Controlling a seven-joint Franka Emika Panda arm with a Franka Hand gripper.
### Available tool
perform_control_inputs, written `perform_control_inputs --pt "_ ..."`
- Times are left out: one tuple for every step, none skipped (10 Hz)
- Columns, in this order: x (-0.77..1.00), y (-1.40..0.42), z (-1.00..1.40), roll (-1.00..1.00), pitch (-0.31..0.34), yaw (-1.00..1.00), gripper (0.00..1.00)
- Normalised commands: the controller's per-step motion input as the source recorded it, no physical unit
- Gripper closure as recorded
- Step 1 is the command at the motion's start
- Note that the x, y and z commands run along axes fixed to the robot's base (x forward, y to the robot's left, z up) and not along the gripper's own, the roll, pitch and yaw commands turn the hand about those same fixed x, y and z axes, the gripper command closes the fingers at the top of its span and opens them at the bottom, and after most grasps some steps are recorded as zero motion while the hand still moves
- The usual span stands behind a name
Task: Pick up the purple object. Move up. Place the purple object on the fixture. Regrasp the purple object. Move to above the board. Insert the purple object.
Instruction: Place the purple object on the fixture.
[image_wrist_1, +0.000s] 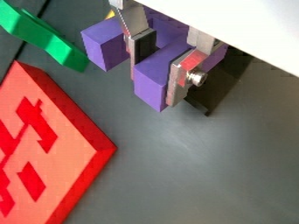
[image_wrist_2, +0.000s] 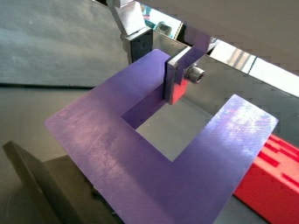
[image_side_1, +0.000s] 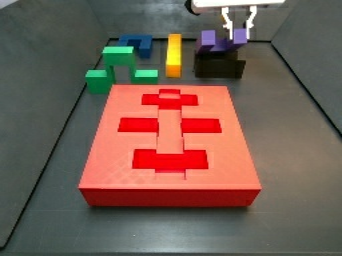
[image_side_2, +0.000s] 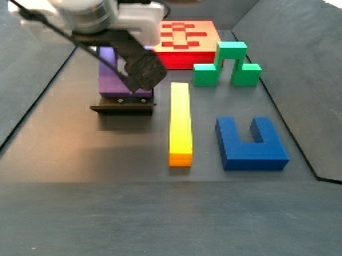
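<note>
The purple object (image_side_1: 210, 42) is held just above the black fixture (image_side_1: 221, 66) at the back of the floor, also seen in a side view (image_side_2: 112, 82) above the fixture (image_side_2: 124, 106). My gripper (image_side_1: 237, 28) reaches down from above and its two silver fingers clamp one prong of the purple object (image_wrist_1: 152, 83). In both wrist views the fingers (image_wrist_1: 184, 74) (image_wrist_2: 179, 77) press against the prong's sides. The U shape of the purple object (image_wrist_2: 128, 131) fills a wrist view. The red board (image_side_1: 167, 140) lies in front of the fixture, apart from it.
A yellow bar (image_side_1: 174, 55), a blue block (image_side_1: 130, 47) and green blocks (image_side_1: 114, 75) lie beside the fixture at the back. In the wrist views the board (image_wrist_1: 41, 149) (image_wrist_2: 274, 188) and a green block (image_wrist_1: 47, 39) show nearby. Grey walls ring the floor.
</note>
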Motion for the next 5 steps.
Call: perform_control_inputs --pt "0.68 0.00 -0.24 -0.17 0.000 -0.08 1.00" --pt "0.64 0.00 -0.23 -0.16 0.000 -0.08 1.00" --pt "0.63 0.00 -0.15 -0.15 0.000 -0.07 1.00" --pt "0.49 0.00 -0.11 0.00 0.063 -0.07 1.00" --pt "0.05 0.00 0.00 0.00 0.000 -0.04 1.00"
